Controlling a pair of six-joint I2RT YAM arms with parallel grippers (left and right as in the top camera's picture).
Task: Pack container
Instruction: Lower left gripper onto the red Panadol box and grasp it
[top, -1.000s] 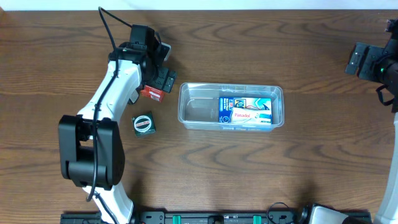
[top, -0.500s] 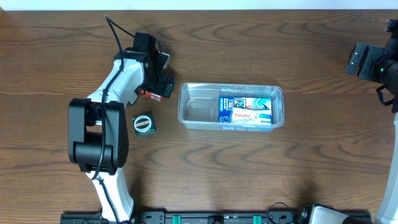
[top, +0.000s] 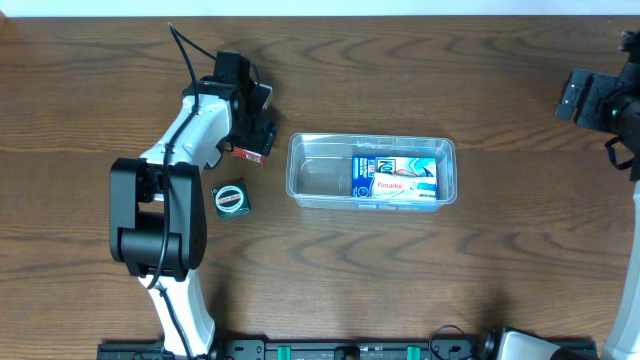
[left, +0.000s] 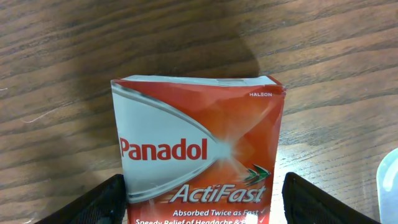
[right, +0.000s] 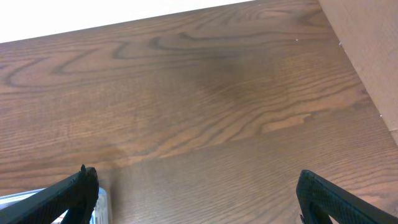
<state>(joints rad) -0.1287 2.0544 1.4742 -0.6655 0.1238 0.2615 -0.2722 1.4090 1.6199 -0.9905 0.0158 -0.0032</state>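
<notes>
Container (top: 318, 178): clear rectangular tub, rounded corners, rimmed; blue Panadol box (top: 395, 178) inside.

The clear rectangular plastic container (top: 318, 172) is open from above in its left half, blue-and-white cardboard boxes (top: 395, 178) fill its right, and bare bench (top: 500, 270) reaches the right edge.

Even, bright overhead light left only faint, soft shadows on the bench (top: 400, 280). At the left wrist a dark shadow lay beyond the sharp red box (left: 199, 149); the fingers (left: 93, 204) were blurred. The right wrist view burned white past the bench's edge.
</notes>
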